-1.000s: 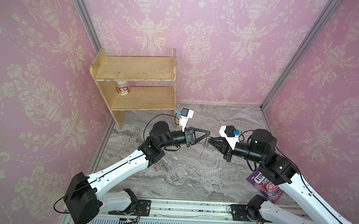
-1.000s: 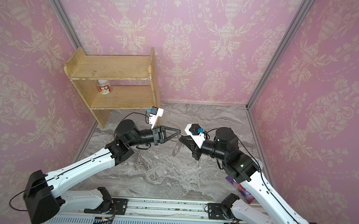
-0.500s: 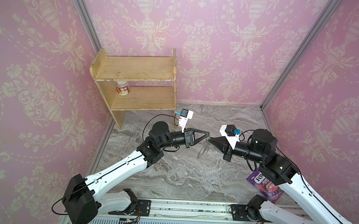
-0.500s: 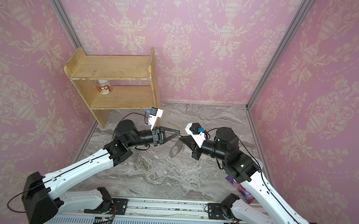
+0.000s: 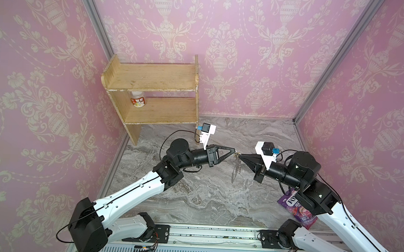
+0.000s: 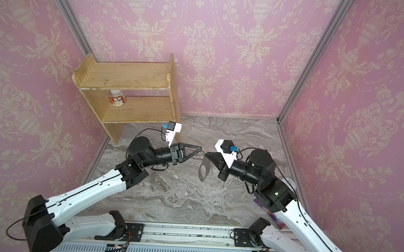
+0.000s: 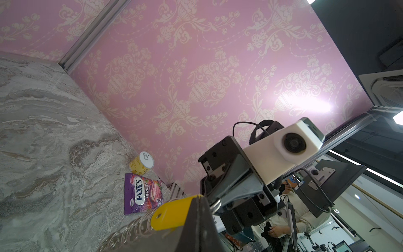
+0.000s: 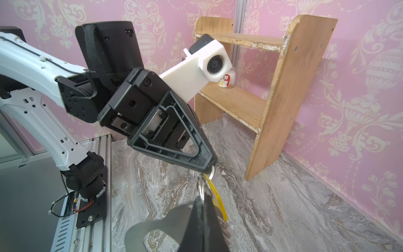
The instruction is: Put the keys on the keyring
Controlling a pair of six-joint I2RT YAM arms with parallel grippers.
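We count one yellow key, one grey keyring partly cut off, left gripper pinching the key, right gripper pinching the keyring

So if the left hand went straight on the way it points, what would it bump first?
Probably the small metal rings of the yellow key tag and keyring, right at the tip of the left hand; just behind them, head-on, comes the right hand.

Yellow key tag sits just beside the grey keyring fob — both aloft, fob hanging downward.
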